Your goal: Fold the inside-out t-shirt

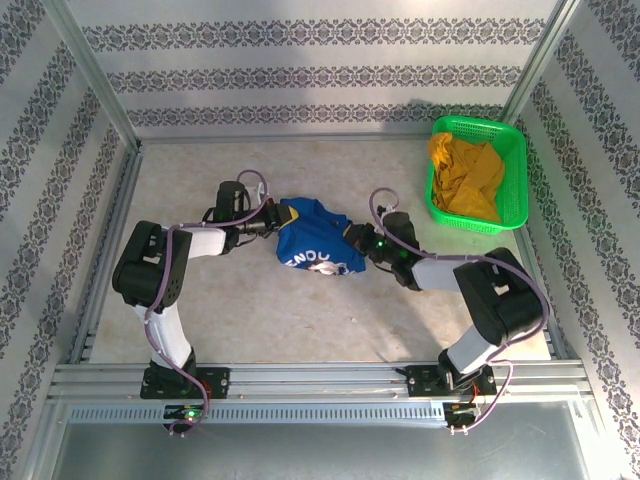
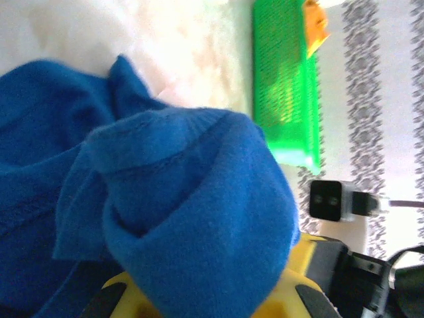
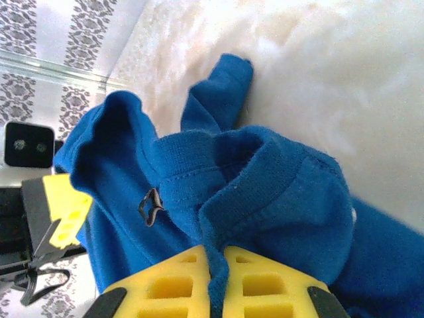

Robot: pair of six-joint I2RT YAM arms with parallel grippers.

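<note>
So the shirt (image 1: pixel 312 240) is a crumpled blue wad around the middle of the table (image 1: pixel 280 320), a bit toward the far edge, strung between the two arms. I can't tell if the low part touches the table or hangs just off it.

Left gripper (image 1: pixel 268 222) is clamped tight on a thin bit of cloth, and loose cloth balloons right over its fingers in the wrist view. Right gripper (image 3: pixel 217 281) is pinched closed on a thin ribbed edge, probably the collar, with just a sliver of fabric between the pads.

What worries me:
- The right grip is tiny. Any hard pull sideways and I'd guess that ribbing slides straight out, and half the shirt flops down.
- Neither grip looks like a shoulder or hem corner, so a fold from here probably comes out lopsided.
- The grippers sit near each other, so a sloppy regrasp could bump them.
- The basket (image 1: pixel 517 180) is at the far right corner, near the right arm. A wide swing could shove it.
</note>
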